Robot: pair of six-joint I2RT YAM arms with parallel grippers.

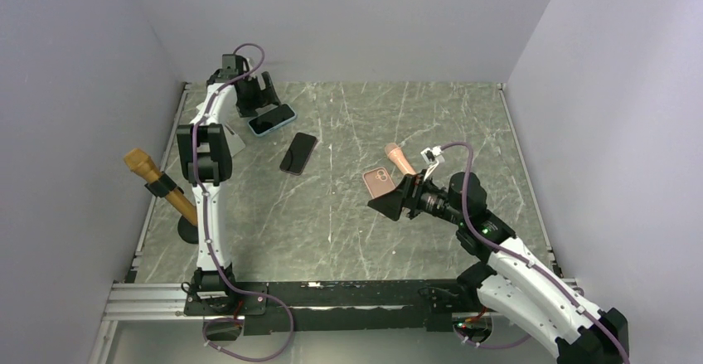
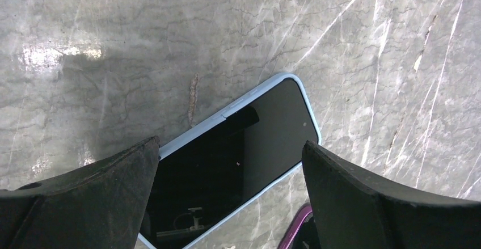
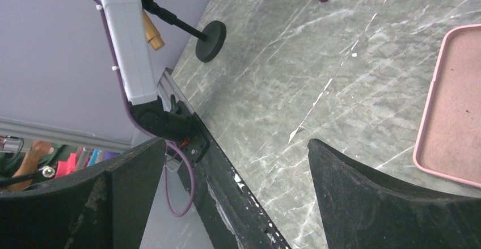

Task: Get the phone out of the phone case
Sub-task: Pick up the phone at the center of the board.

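Hovering with the left gripper (image 2: 231, 144) over the phone (image 2: 272, 130), lying face up inside its light-blue phone case (image 2: 199, 125) at eleven o'clock on the marbled table (image 1: 464, 123). Spread wide to either side of the dark screen, grasping nothing. Just beside, toward four o'clock, a purple-cased phone (image 1: 298, 152). Near centre, released as well, the right gripper (image 3: 235, 144), with an empty pink case (image 3: 454, 101) at its eleven o'clock. At nine o'clock, a gold-brown microphone on a stand.

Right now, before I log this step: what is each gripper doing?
Left gripper: open, empty, over the blue-cased phone.
Right gripper: open, empty.
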